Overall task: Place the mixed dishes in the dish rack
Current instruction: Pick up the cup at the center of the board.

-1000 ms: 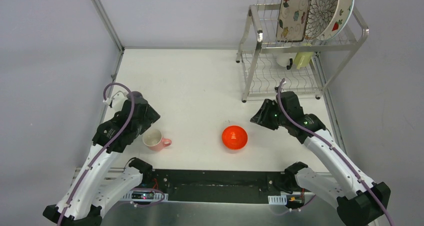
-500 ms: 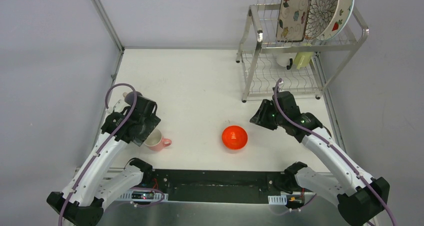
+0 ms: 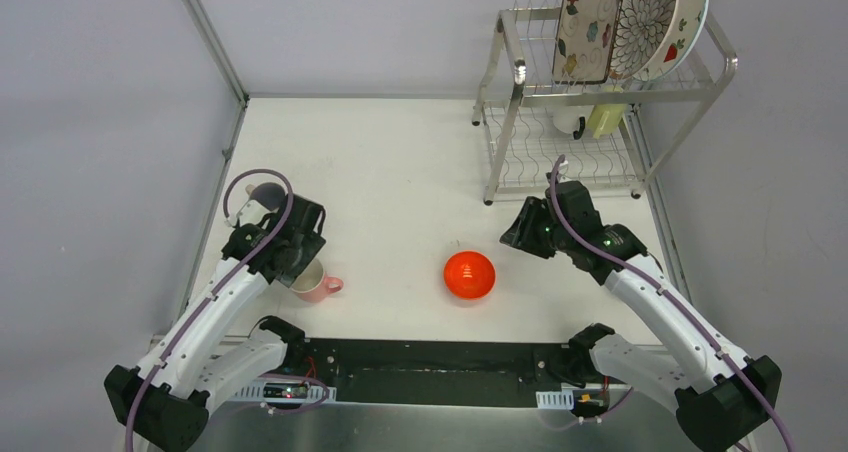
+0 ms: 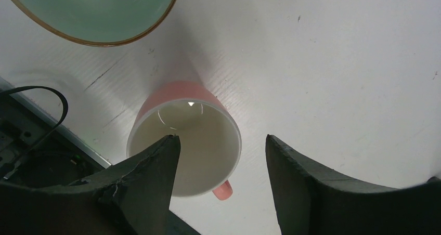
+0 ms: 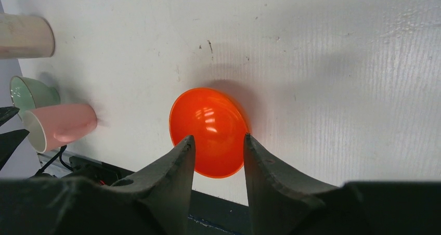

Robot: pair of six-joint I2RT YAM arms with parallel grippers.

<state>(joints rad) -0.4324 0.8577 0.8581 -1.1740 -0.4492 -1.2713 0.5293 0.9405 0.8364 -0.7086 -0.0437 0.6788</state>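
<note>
Left end effector (image 4: 222, 140) jaws apart, still above the upright pink cup (image 4: 200, 126) on the tabletop (image 4: 338, 63); one finger maybe touches the rim, hard to tell. Right end effector (image 5: 218, 138) jaws apart, empty, near the red-orange bowl (image 5: 208, 120). Pale green bowl (image 4: 93, 9) beside the cup. Dish rack (image 3: 520, 97) at far right.

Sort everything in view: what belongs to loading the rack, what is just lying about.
Job: dish rack; floral plate, brown-petal plate, strawberry plate already racked; yellow cup, white cup on its lower shelf; pink cup, red-orange bowl, pale green bowl on the table.
Lying about: only the black wiring tray at the near edge.
</note>
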